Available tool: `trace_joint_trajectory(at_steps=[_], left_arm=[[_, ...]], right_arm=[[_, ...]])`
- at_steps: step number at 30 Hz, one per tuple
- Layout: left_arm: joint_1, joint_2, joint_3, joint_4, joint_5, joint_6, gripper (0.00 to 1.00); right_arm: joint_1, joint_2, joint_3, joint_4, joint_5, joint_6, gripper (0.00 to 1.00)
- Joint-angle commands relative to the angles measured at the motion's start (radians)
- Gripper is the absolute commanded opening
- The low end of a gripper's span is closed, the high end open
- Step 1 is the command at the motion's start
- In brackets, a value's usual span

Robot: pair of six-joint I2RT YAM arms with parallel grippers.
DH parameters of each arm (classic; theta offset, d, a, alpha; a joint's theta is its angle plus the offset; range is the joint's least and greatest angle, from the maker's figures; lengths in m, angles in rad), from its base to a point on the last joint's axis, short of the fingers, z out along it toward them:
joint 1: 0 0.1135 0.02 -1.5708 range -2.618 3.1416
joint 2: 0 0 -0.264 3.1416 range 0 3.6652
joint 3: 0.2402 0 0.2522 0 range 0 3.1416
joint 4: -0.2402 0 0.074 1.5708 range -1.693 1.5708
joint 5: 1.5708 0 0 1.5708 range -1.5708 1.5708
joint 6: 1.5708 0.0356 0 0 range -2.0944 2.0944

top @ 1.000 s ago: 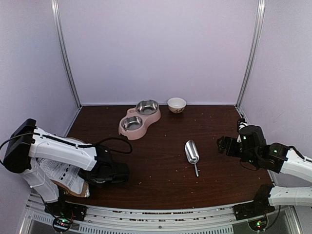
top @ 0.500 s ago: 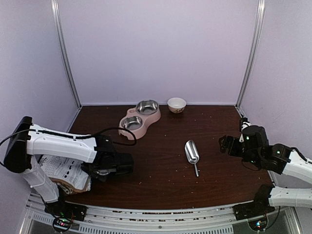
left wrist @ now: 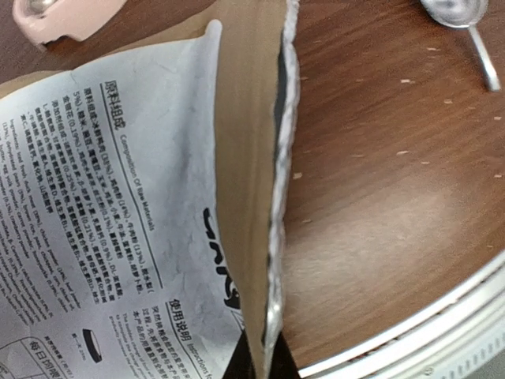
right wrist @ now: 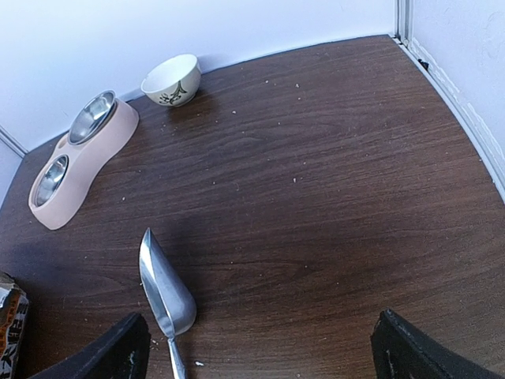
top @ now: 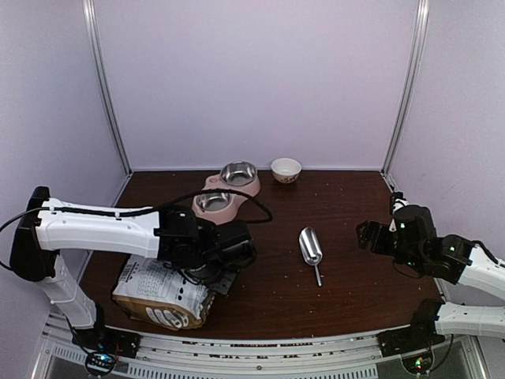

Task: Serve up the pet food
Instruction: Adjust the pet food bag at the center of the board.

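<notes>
Nearest the arm bases, at the table's (top: 355, 197) near-left corner, lies the bag (top: 162, 294). Its white printed face is up and its kraft-brown end is toward the front edge. The left gripper (top: 227, 260) is clamped fully closed on the bag's top edge, which is lifted toward the table's middle. The pet food is hidden behind the bag's wall in every view.

The left wrist view shows that pinch close up. The seam runs up from between the fingers as a brown fold with a thin silver lining, its mouth barely parted and dark inside (too narrow to see any contents). Black text on white fills the left of that view. Overhead, the arm covers all of this.

Right of centre, the metal scoop (top: 310, 246) lies flat on the wood, handle toward the front. The right gripper (top: 364, 234) hovers well to its right, its jaws spread wide with nothing between them. The overhead and right wrist views show the scoop's hollow, which is bare metal.

Farther back, the pink feeder (top: 254, 188) holds two steel bowls. A cable crosses the nearer one overhead, while the right wrist view shows both bowls as plain shiny metal. Beyond it, by the back wall, is the small ceramic bowl (top: 286, 169). Its inside looks plain white from above, and a dark motif on its outer wall shows best from the right wrist. Pale specks dot the tabletop.
</notes>
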Motion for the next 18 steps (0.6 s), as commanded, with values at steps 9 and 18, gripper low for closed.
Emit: trace_joint_trajectory(at_steps=[9,18], left_arm=[[-0.026,-0.122,0.168,0.568,0.193,0.134,0.0],[-0.02,-0.199,0.246,0.627,0.077,0.162,0.0]], right_arm=[[0.006,0.009,0.005,-0.013,0.022,0.016,1.0],[0.006,0.03,0.009,-0.009,0.015,0.033,1.0]])
